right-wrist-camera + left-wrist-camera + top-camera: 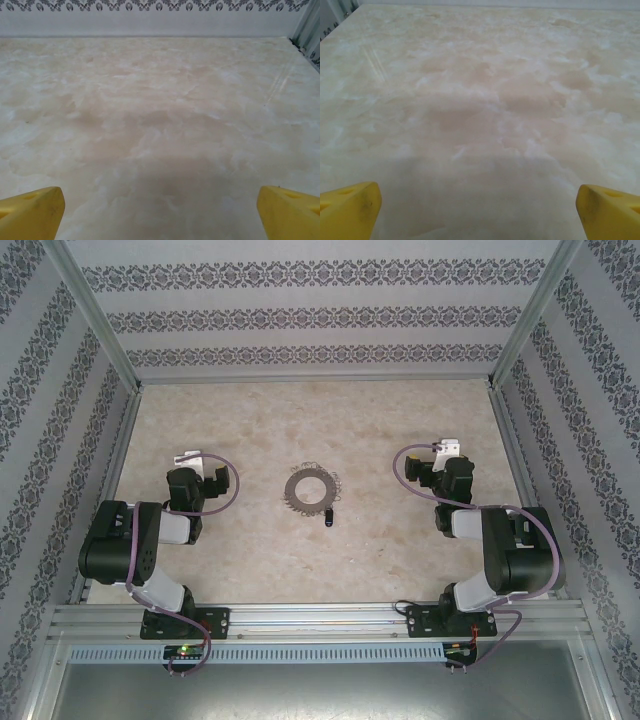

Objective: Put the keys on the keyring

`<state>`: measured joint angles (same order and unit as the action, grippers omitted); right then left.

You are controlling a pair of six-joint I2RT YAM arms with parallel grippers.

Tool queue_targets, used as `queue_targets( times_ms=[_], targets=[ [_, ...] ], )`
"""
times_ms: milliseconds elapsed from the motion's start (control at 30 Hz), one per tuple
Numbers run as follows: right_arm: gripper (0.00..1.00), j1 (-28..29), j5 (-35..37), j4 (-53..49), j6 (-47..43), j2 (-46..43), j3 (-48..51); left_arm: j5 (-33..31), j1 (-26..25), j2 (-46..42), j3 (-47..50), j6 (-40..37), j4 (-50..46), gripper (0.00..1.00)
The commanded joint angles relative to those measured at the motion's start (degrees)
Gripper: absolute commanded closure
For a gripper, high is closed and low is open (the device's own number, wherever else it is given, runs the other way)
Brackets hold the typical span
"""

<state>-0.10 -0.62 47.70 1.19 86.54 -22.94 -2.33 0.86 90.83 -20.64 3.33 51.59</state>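
Note:
The keys [312,488] lie fanned in a jagged silver-grey wreath on the marbled table [250,420], midway between the arms. Thin wire loops [326,475] at the wreath's far right rim may be the keyring; they are too small to tell. A small black piece [329,515] lies just near-right of the wreath. My left gripper [197,466] rests left of the keys, well apart from them, and its yellow fingertips [350,210] stand wide over bare table. My right gripper [444,460] sits to the right, also apart and open, with its fingertips [290,212] spread and nothing between them.
Patterned walls [300,315] and metal frame posts [95,315] close the table in on three sides. An aluminium rail [320,620] carrying both arm bases runs along the near edge. Bare table stretches ahead of both grippers.

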Motion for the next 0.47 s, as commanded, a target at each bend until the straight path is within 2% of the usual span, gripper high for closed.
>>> queue_targets(
  times_ms=[0,433],
  targets=[
    [0.02,0.84,1.76,2.66,0.17,-0.1,0.6,1.11,0.46,-0.07,-0.52,-1.14,3.78,0.0],
    [0.02,0.75,1.41,2.64,0.11,-0.13,0.6,1.1,0.46,-0.03,-0.63,-1.15,3.64,0.0]
  ],
)
